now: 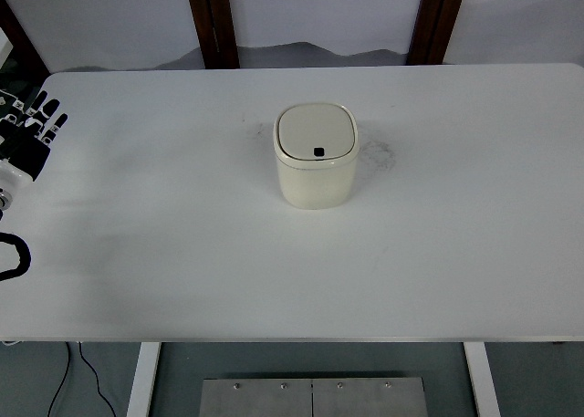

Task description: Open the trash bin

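One cream trash bin (316,157) stands on the one white table (182,253), and it carries one closed lid (316,132) with one small dark button (318,152). One robot hand, the left hand (29,130), shows at the left edge. Three dark wooden posts (212,20) stand behind the table. Two white table legs (143,379) and two black cables (87,371) show below the near edge.

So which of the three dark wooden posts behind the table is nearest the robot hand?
The left post. It stands on the same side as the left robot hand resting at the table's left edge; the right post is beyond the bin.
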Robot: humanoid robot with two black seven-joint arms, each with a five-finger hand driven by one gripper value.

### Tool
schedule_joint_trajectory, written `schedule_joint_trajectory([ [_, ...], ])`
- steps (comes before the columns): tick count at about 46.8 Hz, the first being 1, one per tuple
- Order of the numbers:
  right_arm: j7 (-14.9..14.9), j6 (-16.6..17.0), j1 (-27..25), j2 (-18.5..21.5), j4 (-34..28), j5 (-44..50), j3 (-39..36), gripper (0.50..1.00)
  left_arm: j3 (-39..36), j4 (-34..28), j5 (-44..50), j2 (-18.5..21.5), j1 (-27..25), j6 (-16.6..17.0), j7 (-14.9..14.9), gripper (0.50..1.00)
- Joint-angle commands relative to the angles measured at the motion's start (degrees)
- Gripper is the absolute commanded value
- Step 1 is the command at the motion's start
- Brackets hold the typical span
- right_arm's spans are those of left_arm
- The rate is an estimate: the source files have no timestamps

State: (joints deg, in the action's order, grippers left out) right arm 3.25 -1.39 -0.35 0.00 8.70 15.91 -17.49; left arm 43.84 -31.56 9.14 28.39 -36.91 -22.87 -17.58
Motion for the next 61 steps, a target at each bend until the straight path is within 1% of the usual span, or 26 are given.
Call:
schedule_joint_trajectory([
  [1, 0.00, -0.02, 0.00, 0.00, 0.00, -0.09, 0.00, 0.991, -0.07, 0.01, 0.00, 0.00, -0.09, 0.10, 0.00, 1.000],
  [27, 0.00, -0.02, 0.00, 0.00, 0.00, 0.00, 0.00, 0.991, -0.07, -0.08, 0.00, 0.18, -0.80, 0.02, 0.00, 1.000],
  [45, 0.00, -0.02, 0.00, 0.00, 0.00, 0.00, 0.00, 0.991, -0.34, 0.01, -0.52, 0.97, -4.93, 0.10, 0.44, 1.000],
  [50, 0.00, -0.02, 0.00, 0.00, 0.00, 0.00, 0.00, 0.993, -2.62, -0.26, -0.70, 2.99, -6.59, 0.02, 0.53, 1.000],
  [55, 0.00, -0.02, 0.00, 0.00, 0.00, 0.00, 0.00, 0.991, -7.27, -1.49, -2.02, 3.52, -9.67, 0.10, 0.53, 1.000],
  [61, 0.00, -0.02, 0.00, 0.00, 0.00, 0.00, 0.00, 0.991, -13.07, -5.17, -2.55, 5.36, -13.71, 0.37, 0.53, 1.000],
])
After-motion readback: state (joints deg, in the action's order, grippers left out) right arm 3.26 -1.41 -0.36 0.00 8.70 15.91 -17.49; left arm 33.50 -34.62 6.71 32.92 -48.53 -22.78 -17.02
